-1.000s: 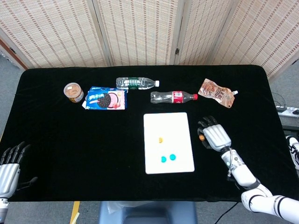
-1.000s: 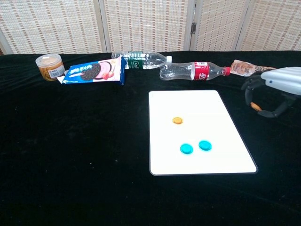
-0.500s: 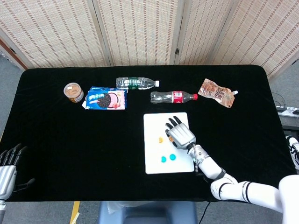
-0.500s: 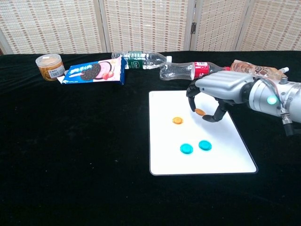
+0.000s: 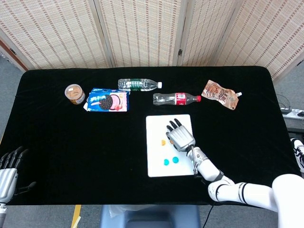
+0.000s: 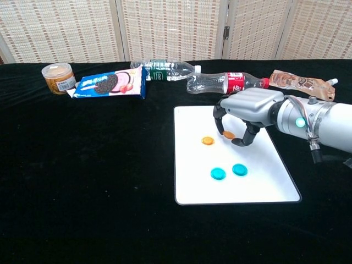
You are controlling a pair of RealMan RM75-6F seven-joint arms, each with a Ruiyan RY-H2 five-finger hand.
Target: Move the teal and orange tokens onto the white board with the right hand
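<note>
Right hand point(image 6: 242, 118) over white board point(image 6: 264, 181), fingers curled down, pinching one orange token point(image 6: 228, 135). On board: second orange token point(image 6: 207, 141), two teal tokens point(image 6: 218, 174). Left hand point(image 5: 8, 170) empty, fingers spread, at table edge

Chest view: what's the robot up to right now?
The right hand is over the white board, pinching an orange token in its fingertips, not yet set down. One orange token and two teal tokens already lie on the board. The left hand sits idle at the table's near left corner, holding nothing. Bottles and snack packs along the far edge are untouched.
</note>
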